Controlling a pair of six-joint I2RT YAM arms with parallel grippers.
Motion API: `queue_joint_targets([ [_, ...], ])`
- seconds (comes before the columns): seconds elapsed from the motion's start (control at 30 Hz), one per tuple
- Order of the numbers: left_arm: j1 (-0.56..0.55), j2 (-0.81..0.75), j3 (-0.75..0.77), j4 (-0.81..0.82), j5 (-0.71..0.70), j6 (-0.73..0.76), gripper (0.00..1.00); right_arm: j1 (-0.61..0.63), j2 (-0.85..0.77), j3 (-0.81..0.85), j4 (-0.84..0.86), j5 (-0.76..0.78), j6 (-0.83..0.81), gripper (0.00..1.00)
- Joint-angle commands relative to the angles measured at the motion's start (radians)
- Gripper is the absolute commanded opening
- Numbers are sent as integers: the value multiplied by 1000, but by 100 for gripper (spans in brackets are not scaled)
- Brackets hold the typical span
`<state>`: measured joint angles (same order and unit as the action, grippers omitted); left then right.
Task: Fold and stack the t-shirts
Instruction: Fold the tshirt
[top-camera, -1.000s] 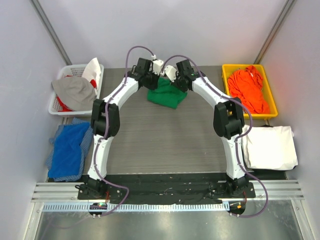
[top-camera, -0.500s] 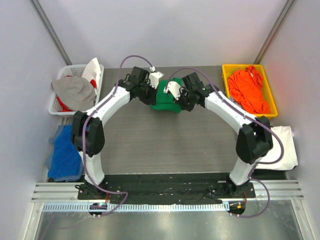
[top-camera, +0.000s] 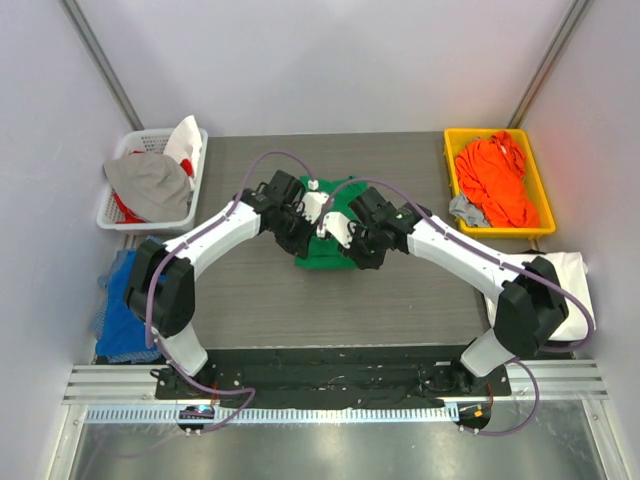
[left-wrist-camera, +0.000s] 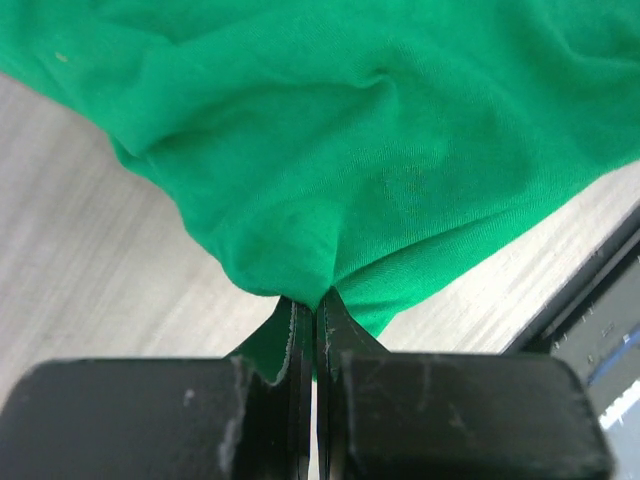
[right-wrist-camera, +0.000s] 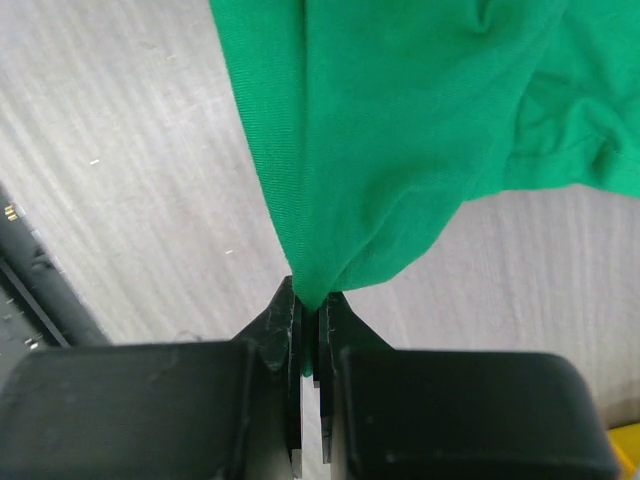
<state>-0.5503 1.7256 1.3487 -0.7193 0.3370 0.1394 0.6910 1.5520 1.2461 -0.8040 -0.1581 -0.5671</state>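
The bright green t-shirt (top-camera: 328, 226) lies bunched at the middle of the table. My left gripper (top-camera: 309, 243) is shut on its near left edge, pinching green cloth (left-wrist-camera: 330, 200) between the jaws. My right gripper (top-camera: 348, 248) is shut on its near right edge, with green cloth (right-wrist-camera: 400, 130) hanging from the jaws. The two grippers sit close together. The orange t-shirt (top-camera: 495, 177) lies crumpled in the yellow bin (top-camera: 541, 229) at the back right. The white t-shirt (top-camera: 535, 295) lies folded at the right edge.
A white basket (top-camera: 115, 217) with grey and red clothes stands at the back left. A blue cloth (top-camera: 140, 300) lies at the left edge. A small grey cloth (top-camera: 464, 210) hangs at the yellow bin's near corner. The black base rail (top-camera: 330, 375) runs along the near edge.
Both grippers have pulled the green shirt from the back of the table toward the near side, to the middle, staying shut on it.
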Motion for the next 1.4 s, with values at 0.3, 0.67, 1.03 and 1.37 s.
queue_joint_targets([
  [0.3, -2, -150, -99, -40, 7, 12, 0, 15, -127, -24, -81, 20, 52, 1],
  [0.67, 13, -89, -17, 7, -52, 17, 0, 10, -83, 15, -32, 133, -7, 1],
  [1.03, 52, -49, 23, 112, -79, -20, 0, -57, 2, 139, 9, 154, -56, 1],
  [1.37, 90, 40, 102, 204, -101, -63, 0, -157, 102, 271, 75, 186, -91, 1],
])
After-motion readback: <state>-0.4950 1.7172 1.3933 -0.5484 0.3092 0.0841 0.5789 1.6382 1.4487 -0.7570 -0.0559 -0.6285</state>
